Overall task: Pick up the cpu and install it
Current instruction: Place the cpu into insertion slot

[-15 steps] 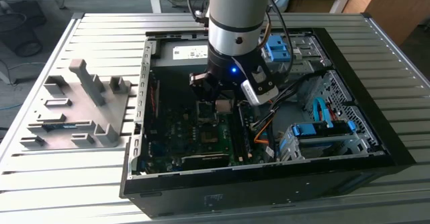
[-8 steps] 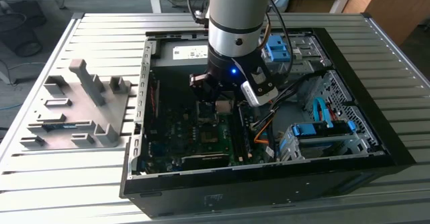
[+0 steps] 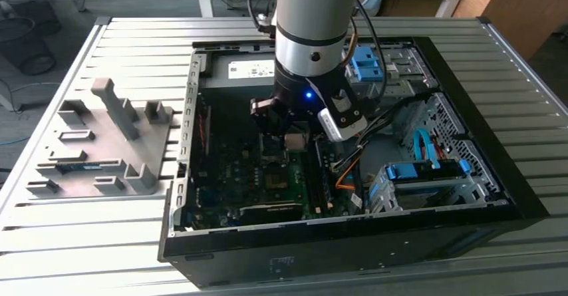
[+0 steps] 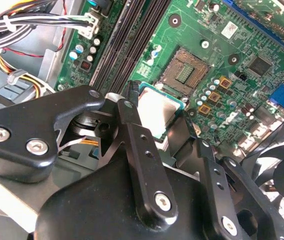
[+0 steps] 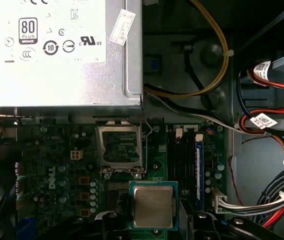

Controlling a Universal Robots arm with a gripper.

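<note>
Arm (image 3: 310, 23): stands close to vertical and reaches straight down into the open case (image 3: 497, 196), which lies on its side on the slatted desk (image 3: 133, 36). The wrist is inside the case walls, above the middle of the board (image 3: 257, 176).

Tool (image 4: 160, 107): pinching the cpu (image 4: 159, 112). One black finger (image 4: 137, 145) presses each of two opposite edges, and the metal top faces up toward the wrist cameras.

Cpu position: held flat over the board, just beside the socket (image 5: 119, 147) and apart from it. In the first wrist view the cpu (image 5: 153, 205) sits between the socket and the memory slots (image 5: 187, 160). The socket contacts lie bare.

Surroundings:
- The power supply (image 5: 57, 50) borders the board on the socket's far side.
- Bundled cables (image 5: 282, 200) run along the case floor past the memory slots, close beside the tool.
- A fan (image 4: 282, 175) lies near the fingers in the second wrist view.
- A grey fixture (image 3: 98, 149) stands on the desk at the exterior view's left, outside the case.

Obstructions: the tool's own fingers cover the board beside the cpu.
</note>
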